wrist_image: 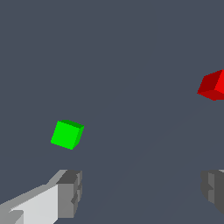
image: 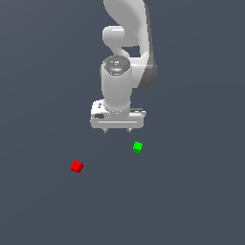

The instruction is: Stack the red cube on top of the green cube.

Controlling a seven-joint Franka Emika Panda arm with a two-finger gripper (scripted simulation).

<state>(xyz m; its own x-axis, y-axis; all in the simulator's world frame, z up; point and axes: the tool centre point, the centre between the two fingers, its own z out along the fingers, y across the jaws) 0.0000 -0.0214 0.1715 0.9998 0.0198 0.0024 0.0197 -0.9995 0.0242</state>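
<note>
The red cube (image: 77,166) lies on the dark grey floor, toward the exterior view's left and nearer the camera. The green cube (image: 138,147) lies apart from it, toward the exterior view's right. My gripper (image: 117,130) hangs above the floor behind both cubes, closer to the green one. It is open and holds nothing. In the wrist view the green cube (wrist_image: 67,134) shows beyond one of the fingers (wrist_image: 69,194), and the red cube (wrist_image: 213,85) is cut by the frame's edge. The two fingertips stand wide apart with nothing between them.
The floor (image: 191,201) is a plain dark grey surface. The white arm (image: 125,43) rises behind the gripper.
</note>
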